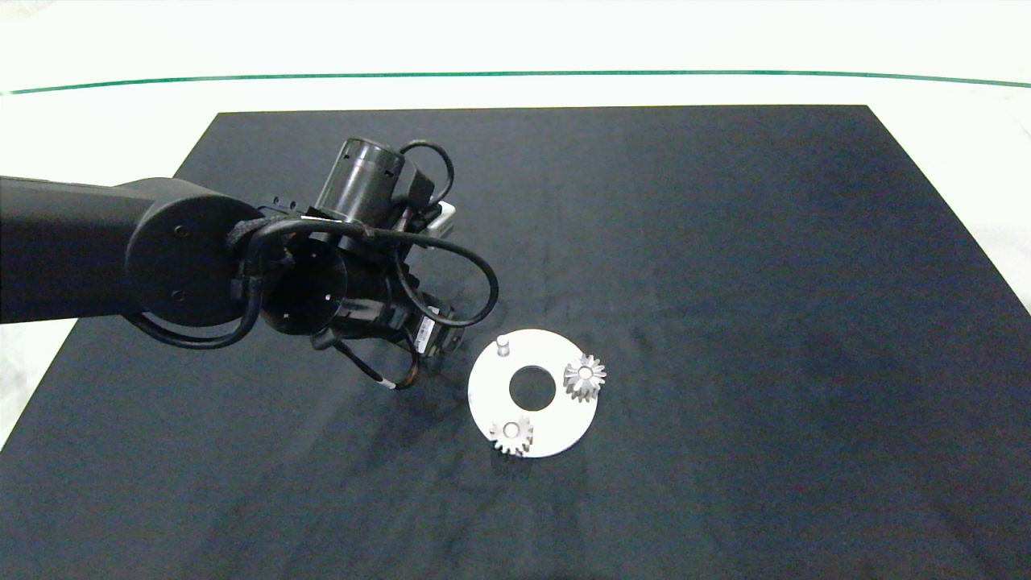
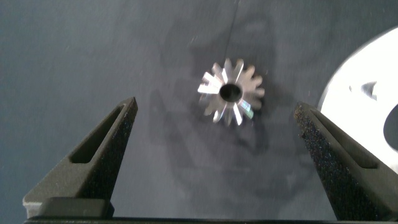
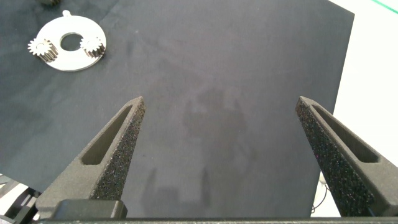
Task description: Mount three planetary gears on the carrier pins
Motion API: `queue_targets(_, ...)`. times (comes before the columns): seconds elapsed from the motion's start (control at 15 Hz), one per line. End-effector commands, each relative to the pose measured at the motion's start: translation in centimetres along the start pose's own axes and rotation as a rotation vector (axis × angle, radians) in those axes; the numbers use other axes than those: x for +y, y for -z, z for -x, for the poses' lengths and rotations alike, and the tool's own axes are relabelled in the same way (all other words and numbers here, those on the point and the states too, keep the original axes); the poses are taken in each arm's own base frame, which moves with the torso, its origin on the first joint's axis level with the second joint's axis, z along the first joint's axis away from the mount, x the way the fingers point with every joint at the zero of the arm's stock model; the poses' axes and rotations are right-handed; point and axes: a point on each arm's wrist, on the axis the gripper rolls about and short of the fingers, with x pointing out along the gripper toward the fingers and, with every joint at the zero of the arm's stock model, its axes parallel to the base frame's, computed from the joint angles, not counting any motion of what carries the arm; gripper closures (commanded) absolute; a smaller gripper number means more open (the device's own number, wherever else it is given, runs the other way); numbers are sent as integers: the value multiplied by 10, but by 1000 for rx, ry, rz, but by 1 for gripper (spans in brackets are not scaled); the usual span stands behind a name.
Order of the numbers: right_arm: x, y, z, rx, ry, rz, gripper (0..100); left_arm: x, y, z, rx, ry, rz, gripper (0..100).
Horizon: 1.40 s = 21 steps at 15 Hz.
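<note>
A white ring-shaped disc (image 1: 491, 395) lies on the black mat. Two planetary gears sit on carrier pins, one (image 1: 585, 376) at the disc's right rim and one (image 1: 512, 435) at its near rim. The far-left pin (image 1: 503, 345) stands bare. A third silvery gear (image 2: 231, 92) lies flat on the mat just left of the disc (image 2: 367, 74). My left gripper (image 2: 216, 107) hangs open above that gear, a finger on each side, not touching it. In the head view the left arm (image 1: 322, 266) hides this gear. My right gripper (image 3: 221, 101) is open and holds nothing, far from the disc (image 3: 62, 59).
The black mat (image 1: 725, 282) covers most of the white table, with bare mat to the right of and in front of the disc. A green line (image 1: 515, 74) runs across the table's far side. The right arm is outside the head view.
</note>
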Motion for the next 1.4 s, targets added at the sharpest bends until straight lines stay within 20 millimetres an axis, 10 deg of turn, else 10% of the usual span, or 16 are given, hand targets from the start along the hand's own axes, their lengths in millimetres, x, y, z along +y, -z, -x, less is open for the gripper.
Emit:
queue_targets(0.07,0,0,1,-2,2,2,0,-10,-7,-15,7,9,-13,0)
queue_targets(1.4,0,1,1,5,1,5,0,-12,-7,-26,67,5,92,14)
